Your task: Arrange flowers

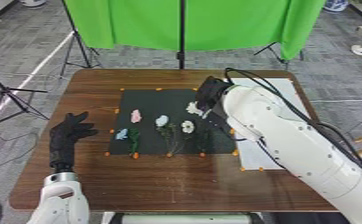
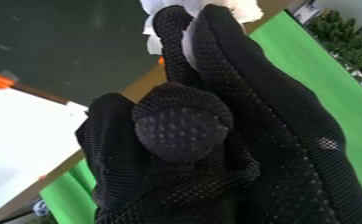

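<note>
In the head view my right hand [image 1: 210, 92] is over the upper right of the dark mat [image 1: 151, 100], beside a white flower [image 1: 193, 108]. In the right wrist view this hand [image 2: 284, 130] has its thumb folded in, and white petals [image 2: 247, 10] show behind and between its fingertips; its fingers are curled round the flower, whose stem is hidden. My left hand [image 1: 69, 131] is open at the table's left side. On the mat lie a pink flower [image 1: 136, 116], a blue flower [image 1: 121, 134], a pale blue flower [image 1: 161, 120] and another white flower [image 1: 188, 126], with green stems [image 1: 134, 142].
A white sheet [image 1: 257, 161] lies right of the mat, partly under my right arm. Orange markers line the mat's edges. The brown table [image 1: 151, 190] extends toward the front, and a green cloth [image 1: 133, 25] hangs behind it.
</note>
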`<action>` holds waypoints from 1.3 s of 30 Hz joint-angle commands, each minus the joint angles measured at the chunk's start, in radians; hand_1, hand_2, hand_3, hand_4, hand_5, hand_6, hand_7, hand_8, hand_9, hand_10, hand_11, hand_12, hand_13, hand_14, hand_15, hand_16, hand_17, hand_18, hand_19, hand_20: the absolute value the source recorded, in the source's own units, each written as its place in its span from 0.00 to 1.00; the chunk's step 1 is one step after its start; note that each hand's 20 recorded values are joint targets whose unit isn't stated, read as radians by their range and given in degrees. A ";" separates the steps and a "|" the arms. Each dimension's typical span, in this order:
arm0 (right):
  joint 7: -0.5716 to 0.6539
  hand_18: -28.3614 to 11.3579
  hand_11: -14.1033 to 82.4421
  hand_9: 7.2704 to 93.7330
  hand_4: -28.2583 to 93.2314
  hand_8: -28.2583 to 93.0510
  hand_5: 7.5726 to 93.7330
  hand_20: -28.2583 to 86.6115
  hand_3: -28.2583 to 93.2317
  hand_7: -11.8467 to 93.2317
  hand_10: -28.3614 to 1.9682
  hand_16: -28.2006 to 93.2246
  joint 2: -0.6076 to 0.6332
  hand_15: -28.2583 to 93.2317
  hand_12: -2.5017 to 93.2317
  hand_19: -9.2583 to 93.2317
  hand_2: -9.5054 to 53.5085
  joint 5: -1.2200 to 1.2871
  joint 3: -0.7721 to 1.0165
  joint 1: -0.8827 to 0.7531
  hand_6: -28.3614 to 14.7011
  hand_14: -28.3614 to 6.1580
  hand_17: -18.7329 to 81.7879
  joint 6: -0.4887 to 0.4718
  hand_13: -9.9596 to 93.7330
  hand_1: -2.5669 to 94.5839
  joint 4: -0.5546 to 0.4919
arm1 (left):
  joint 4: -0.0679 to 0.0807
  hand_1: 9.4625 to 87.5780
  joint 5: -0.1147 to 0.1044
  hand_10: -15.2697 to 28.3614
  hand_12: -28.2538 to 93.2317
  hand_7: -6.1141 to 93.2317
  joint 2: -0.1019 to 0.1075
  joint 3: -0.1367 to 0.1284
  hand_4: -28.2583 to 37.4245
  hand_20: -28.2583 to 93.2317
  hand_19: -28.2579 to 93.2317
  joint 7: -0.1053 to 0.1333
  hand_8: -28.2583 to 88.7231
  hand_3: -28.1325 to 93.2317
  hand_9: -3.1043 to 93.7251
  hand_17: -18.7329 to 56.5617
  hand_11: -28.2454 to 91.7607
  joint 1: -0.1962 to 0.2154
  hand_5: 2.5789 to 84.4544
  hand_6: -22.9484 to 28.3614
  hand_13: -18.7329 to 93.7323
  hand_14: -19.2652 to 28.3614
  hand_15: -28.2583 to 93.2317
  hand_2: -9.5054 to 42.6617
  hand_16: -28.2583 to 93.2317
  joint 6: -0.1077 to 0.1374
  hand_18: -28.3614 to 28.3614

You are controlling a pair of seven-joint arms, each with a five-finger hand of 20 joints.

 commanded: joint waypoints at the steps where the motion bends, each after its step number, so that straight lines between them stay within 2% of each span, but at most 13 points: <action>1: -0.014 0.37 0.23 0.90 0.12 0.30 0.84 0.72 0.69 0.32 0.59 0.54 -0.007 0.73 0.45 1.00 0.00 -0.034 -0.013 -0.007 0.62 0.76 0.80 -0.007 0.95 0.71 0.008 | 0.031 0.17 0.002 0.76 0.35 0.14 -0.034 0.047 0.00 0.30 0.84 -0.010 0.21 0.72 0.71 0.56 0.44 0.020 0.71 0.61 0.73 0.86 0.55 0.53 0.21 -0.013 0.96; 7: -0.019 0.36 0.23 0.89 0.12 0.30 0.82 0.72 0.69 0.33 0.56 0.54 -0.006 0.73 0.45 1.00 0.00 -0.051 -0.013 -0.018 0.62 0.75 0.79 -0.007 0.94 0.70 0.017 | 0.034 0.17 0.002 0.76 0.35 0.14 -0.033 0.050 0.00 0.30 0.84 -0.009 0.21 0.73 0.70 0.56 0.44 0.016 0.71 0.61 0.72 0.85 0.55 0.53 0.21 -0.017 0.96; 13: -0.012 0.33 0.22 0.84 0.13 0.29 0.77 0.74 0.68 0.32 0.54 0.54 -0.006 0.75 0.44 1.00 0.00 -0.050 -0.004 -0.017 0.61 0.70 0.78 -0.074 0.92 0.66 0.027 | 0.033 0.17 0.000 0.76 0.35 0.14 -0.036 0.047 0.00 0.30 0.84 -0.004 0.21 0.73 0.70 0.56 0.43 0.019 0.71 0.61 0.72 0.85 0.55 0.52 0.21 -0.014 0.96; 20: -0.012 0.32 0.27 0.75 0.13 0.28 0.73 0.75 0.68 0.30 0.47 0.53 -0.008 0.75 0.35 1.00 0.00 -0.054 -0.002 -0.014 0.67 0.71 0.76 -0.085 0.90 0.65 0.034 | 0.033 0.17 0.001 0.76 0.35 0.14 -0.039 0.047 0.00 0.30 0.84 -0.004 0.21 0.73 0.70 0.56 0.43 0.020 0.70 0.61 0.72 0.85 0.55 0.52 0.21 -0.015 0.96; 27: -0.016 0.33 0.29 0.73 0.13 0.28 0.72 0.75 0.68 0.30 0.45 0.53 -0.007 0.75 0.33 1.00 0.00 -0.072 -0.003 -0.012 0.68 0.71 0.76 -0.097 0.90 0.64 0.037 | 0.033 0.17 0.003 0.76 0.35 0.14 -0.041 0.044 0.00 0.30 0.84 -0.007 0.21 0.73 0.70 0.56 0.43 0.022 0.70 0.61 0.72 0.85 0.55 0.52 0.21 -0.016 0.96; 32: -0.003 0.32 0.32 0.71 0.12 0.27 0.70 0.76 0.71 0.28 0.42 0.53 -0.006 0.75 0.26 1.00 0.00 -0.057 0.001 -0.014 0.69 0.70 0.76 -0.105 0.90 0.61 0.038 | 0.032 0.17 0.003 0.76 0.35 0.14 -0.043 0.042 0.00 0.30 0.84 -0.007 0.21 0.73 0.70 0.56 0.43 0.024 0.70 0.61 0.72 0.85 0.55 0.52 0.21 -0.016 0.96; 34: 0.001 0.32 0.32 0.71 0.12 0.26 0.69 0.76 0.72 0.28 0.41 0.53 -0.008 0.75 0.25 1.00 0.00 -0.059 0.004 -0.014 0.70 0.70 0.76 -0.125 0.90 0.60 0.043 | 0.029 0.17 0.001 0.76 0.35 0.14 -0.043 0.040 0.00 0.30 0.84 -0.006 0.21 0.73 0.70 0.56 0.43 0.031 0.70 0.61 0.73 0.85 0.55 0.52 0.21 -0.014 0.96; 39: 0.014 0.32 0.31 0.71 0.12 0.24 0.68 0.75 0.73 0.27 0.40 0.53 -0.002 0.75 0.24 1.00 0.00 -0.040 0.010 -0.008 0.71 0.70 0.76 -0.136 0.90 0.58 0.043 | 0.031 0.17 0.001 0.76 0.35 0.14 -0.041 0.041 0.00 0.30 0.84 -0.006 0.21 0.73 0.70 0.56 0.43 0.025 0.70 0.61 0.73 0.85 0.55 0.52 0.21 -0.014 0.96</action>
